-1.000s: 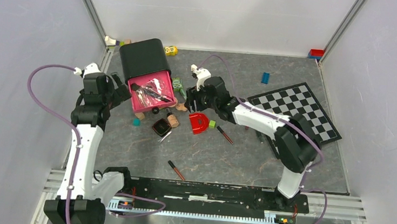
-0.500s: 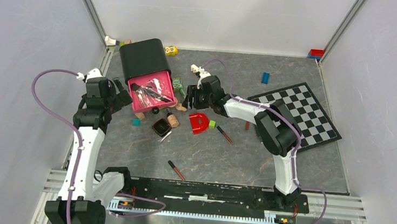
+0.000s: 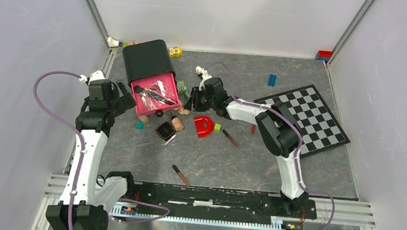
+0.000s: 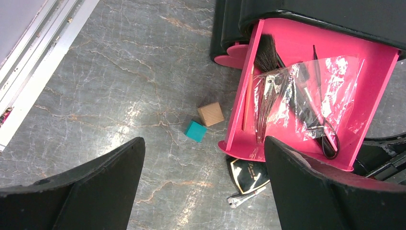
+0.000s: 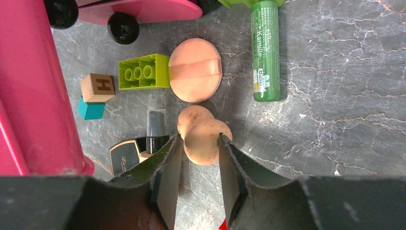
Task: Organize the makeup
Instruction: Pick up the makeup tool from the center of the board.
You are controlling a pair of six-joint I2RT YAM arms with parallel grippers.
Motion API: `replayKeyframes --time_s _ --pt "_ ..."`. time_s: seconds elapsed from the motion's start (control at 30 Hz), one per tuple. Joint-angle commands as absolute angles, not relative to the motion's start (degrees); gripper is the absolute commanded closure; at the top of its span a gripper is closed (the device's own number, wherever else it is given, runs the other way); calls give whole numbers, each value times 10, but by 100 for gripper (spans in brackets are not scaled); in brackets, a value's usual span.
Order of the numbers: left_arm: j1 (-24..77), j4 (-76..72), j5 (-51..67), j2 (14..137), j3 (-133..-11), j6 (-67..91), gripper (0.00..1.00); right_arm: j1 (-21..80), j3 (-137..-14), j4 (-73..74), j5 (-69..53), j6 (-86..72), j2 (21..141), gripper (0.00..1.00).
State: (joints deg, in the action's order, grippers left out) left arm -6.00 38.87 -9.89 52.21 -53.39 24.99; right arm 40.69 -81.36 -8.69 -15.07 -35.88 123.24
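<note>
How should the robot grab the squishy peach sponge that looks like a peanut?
Grip the peach sponge across its fat rounded end, coming at a slant from above. It lies flat on the table, and the right gripper already has a finger on each side of that end.

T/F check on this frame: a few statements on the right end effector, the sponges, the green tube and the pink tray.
1. The right end effector brackets a peach sponge. True.
2. The left end effector holds the teal cube. False: it is open over the table, and the cube lies loose.
3. The green tube lies inside the pink tray. False: it lies on the table.
4. A round puff lies beside a green brick. True.
</note>
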Motion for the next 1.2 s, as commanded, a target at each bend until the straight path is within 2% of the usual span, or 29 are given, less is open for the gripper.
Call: replayKeyframes --time_s 0.0,0.1,0.27,0.47,0.87,0.93,1.07,1.17 --pt "-61 369 -95 523 -535 253 0 402 -821 -104 -156 -358 1231 63" --pt "-61 369 -94 523 -534 253 0 400 -814 -98 -141 -347 1220 73" --pt "-61 369 -93 526 -535 254 0 398 -795 -96 -118 -329 1189 84" --pt "-60 369 -94 526 -535 253 0 393 -776 -94 -104 -316 1157 88" --pt "-60 370 -95 526 -535 253 0 388 -751 -71 -44 -268 1073 89" --pt "-61 370 -96 525 -536 253 0 388 -756 -68 -44 -259 1067 83" --pt "-61 370 -96 524 -536 253 0 388 -771 -46 -53 -247 1086 61" --pt "-61 371 -96 524 -535 253 0 388 -776 -39 -69 -239 1104 51"
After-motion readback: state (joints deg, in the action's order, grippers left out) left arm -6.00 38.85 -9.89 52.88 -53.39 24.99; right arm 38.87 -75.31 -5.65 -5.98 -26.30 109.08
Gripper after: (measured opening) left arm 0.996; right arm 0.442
